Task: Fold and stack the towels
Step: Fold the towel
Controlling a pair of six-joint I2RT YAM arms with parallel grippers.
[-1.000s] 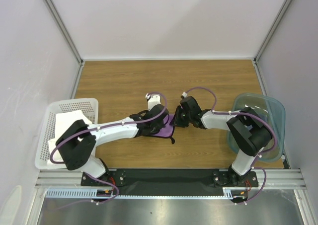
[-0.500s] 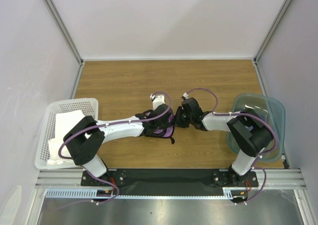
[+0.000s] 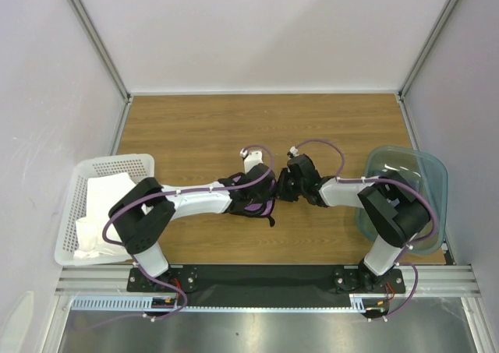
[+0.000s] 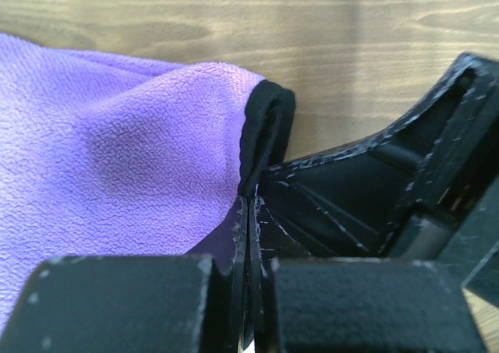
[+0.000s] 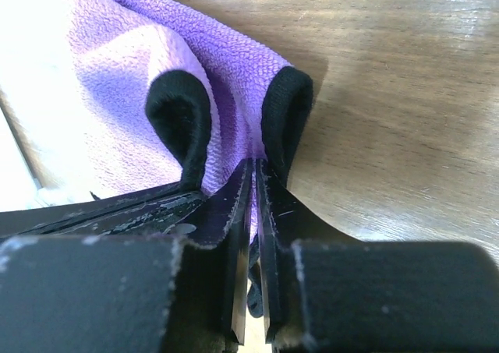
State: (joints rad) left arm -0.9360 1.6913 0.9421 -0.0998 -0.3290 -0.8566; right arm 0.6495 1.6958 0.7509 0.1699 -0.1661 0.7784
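Cloth this thin is light, limp and a little slippery. The purple towel [image 3: 263, 210] will sag from whatever point holds it and keep no shape of its own. It likely needs two pinches on the hem, set well apart, before any fold can be laid flat.

It lies bunched near the middle of the table [image 3: 195, 135], a touch toward 6 o'clock, mostly hidden beneath the two wrists in the overhead view. The left gripper [image 4: 248, 213] has its jaws pressed together on the black hem [image 4: 267, 123] at a corner of the towel, and the purple pile spreads away toward 9 o'clock in its own camera.

The right gripper [image 5: 251, 201] comes in from 3 o'clock, almost nose to nose with the left. Its jaws stand nearly together with purple cloth and hem drawn into the slit between them, which reads as a grip. Both holds sit close together on one edge, so the grippers probably have to part along the hem to stretch it.

The white towel [image 3: 100, 205] lies heaped in the basket [image 3: 125, 164] at 9 o'clock, and the teal bin [image 3: 427, 183] stands at 3 o'clock.
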